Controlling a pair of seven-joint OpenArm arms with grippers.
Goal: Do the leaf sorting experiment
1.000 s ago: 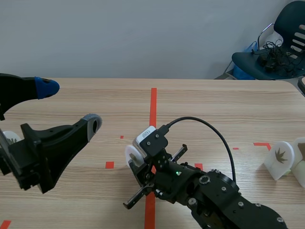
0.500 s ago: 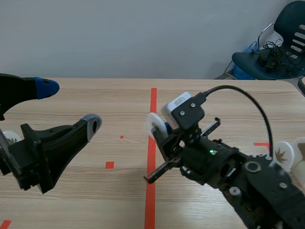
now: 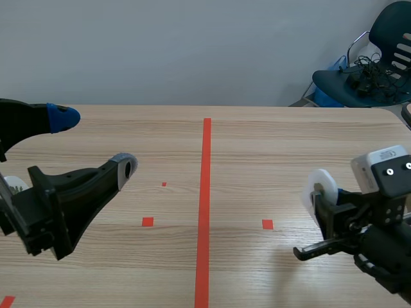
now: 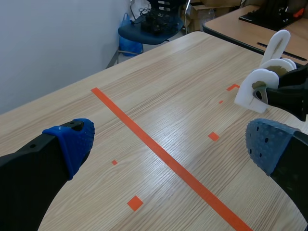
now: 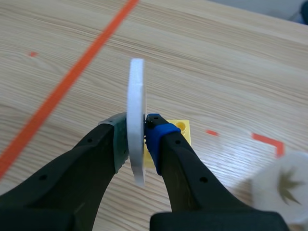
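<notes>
The right claw (image 3: 319, 204) is clamped shut on a white disc (image 3: 321, 188), pinching it edge-on between its grey and blue pads so the disc stands upright above the table (image 3: 257, 147). It hovers over the near right part of the table, well to the right of the red centre line (image 3: 205, 192). The printed face is turned away in the wrist view, so which leaf this disc carries cannot be told.

Just beyond the fingers is the held disc's small yellow base (image 5: 179, 129), with a round hole in it. Further to the right stands another white disc printed with a brown leaf (image 5: 284, 185), close to a red corner mark.

The left claw (image 3: 94, 142) hangs over the left side, spread wide and holding nothing.

The sorting looks part done: at least 1 leaf disc already sits on the right, and 1 more is in the grip above that area, not yet set down. Placing and releasing it is what remains for this piece. How many discs are left to sort cannot be judged from here.
</notes>
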